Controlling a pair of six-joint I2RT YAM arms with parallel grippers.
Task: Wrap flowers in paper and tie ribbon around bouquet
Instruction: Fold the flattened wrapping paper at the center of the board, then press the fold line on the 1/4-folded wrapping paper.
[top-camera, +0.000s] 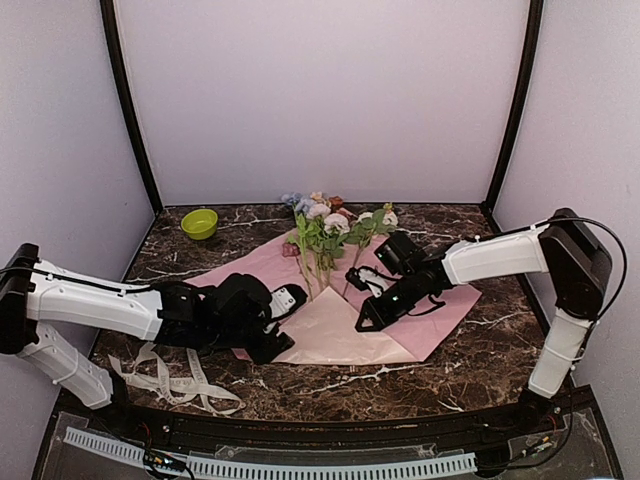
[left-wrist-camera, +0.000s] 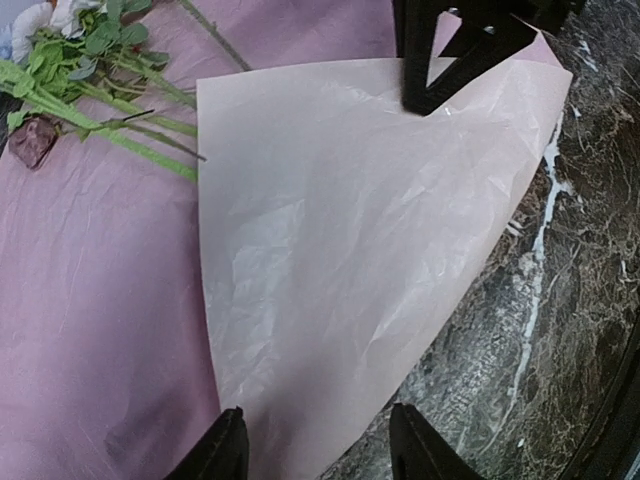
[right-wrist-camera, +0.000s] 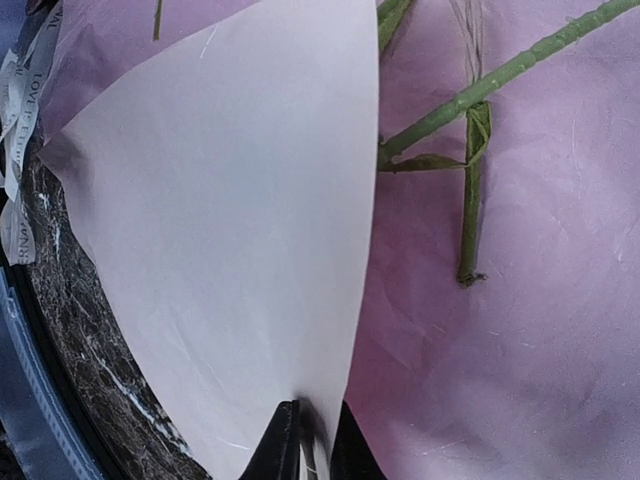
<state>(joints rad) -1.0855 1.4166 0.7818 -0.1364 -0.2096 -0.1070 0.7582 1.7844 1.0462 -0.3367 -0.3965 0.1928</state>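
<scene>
We have the slightly open jaws of the right gripper (right-wrist-camera: 312, 420) at the folded paper, not yet clamped; the left gripper (left-wrist-camera: 318, 425) waits, jaws apart. Loosening early may spring the fold open.

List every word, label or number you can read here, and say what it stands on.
"LOVE": printed on the ribbon, right wrist view; this is my best reading, and the letters after it are too blurred to read.
Top view: the ribbon's marks are too small to read.
No other text is visible.

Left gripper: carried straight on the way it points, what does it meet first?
The left gripper would likely meet the folded-over flap of the paper just ahead of its fingers; past that, the right gripper at the flap's far corner. Depth is unclear.
</scene>
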